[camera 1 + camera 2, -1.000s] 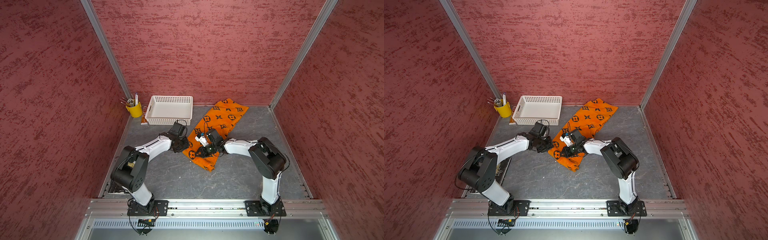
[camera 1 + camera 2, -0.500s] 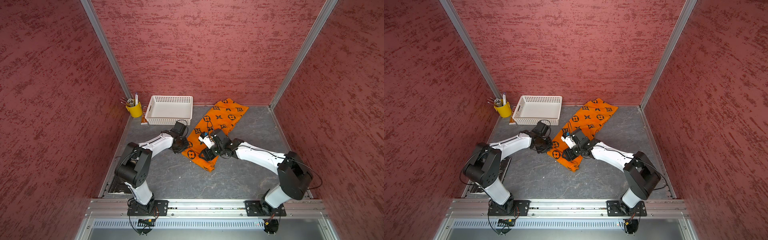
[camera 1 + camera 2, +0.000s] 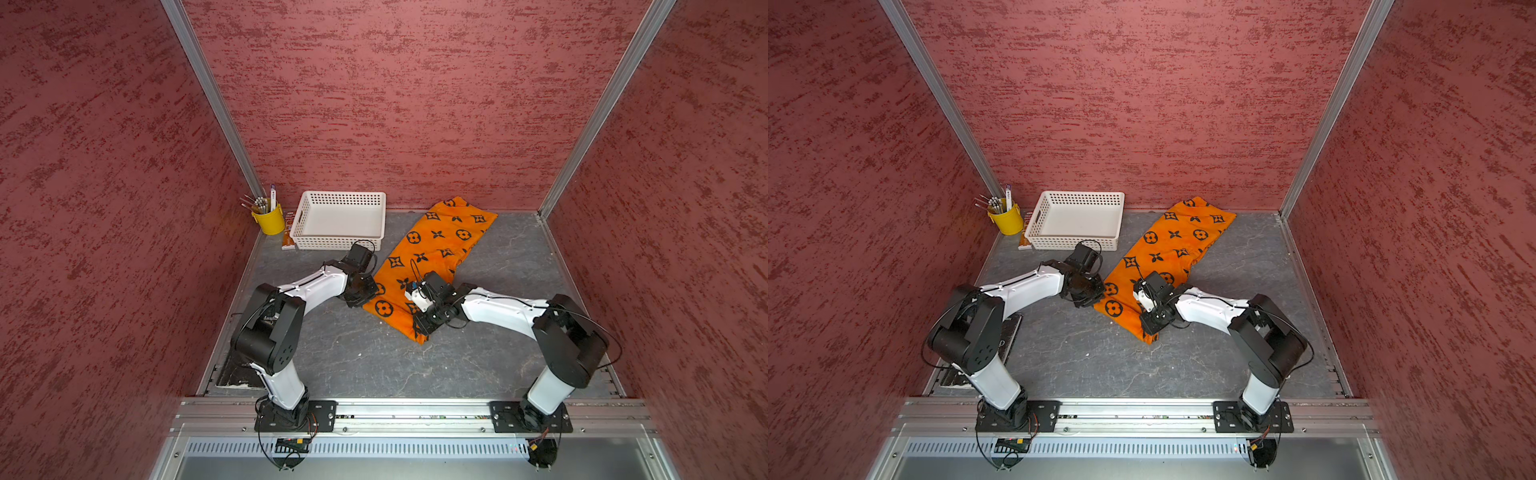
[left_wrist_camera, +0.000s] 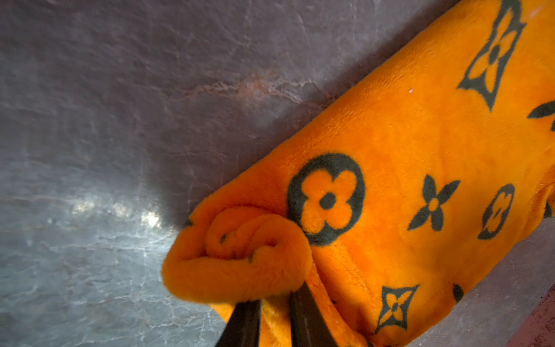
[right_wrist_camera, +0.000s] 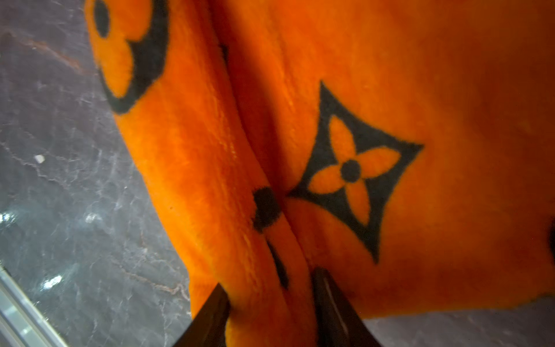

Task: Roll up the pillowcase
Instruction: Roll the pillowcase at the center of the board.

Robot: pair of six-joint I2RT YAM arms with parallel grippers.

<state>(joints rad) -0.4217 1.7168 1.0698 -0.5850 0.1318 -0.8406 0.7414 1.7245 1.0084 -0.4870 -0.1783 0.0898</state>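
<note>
Left gripper (image 4: 277,300): clenched on the rolled end of the pillowcase (image 4: 405,168), plush pinched between both dark fingers (image 4: 306,318). Spiral of the roll shows just past the tips.

Right gripper (image 5: 270,281): fingers (image 5: 333,309) straddle a thick fold, fabric fills the gap. Can't tell if it is pinched tight or loose.

In both top views the grippers sit at opposite ends of the short roll at the pillowcase's near end. The rest lies flat and diagonal on the grey table (image 3: 374,357), far end near the back wall, just right of the white basket (image 3: 336,243).

Print on the cloth: black circled flowers, four-petal flowers, diamond stars, no readable letters. Small white lettering on the left arm (image 3: 270,318) is too small to read. Same for the brown packet (image 3: 288,239) between the basket and the yellow pen cup (image 3: 270,220).
</note>
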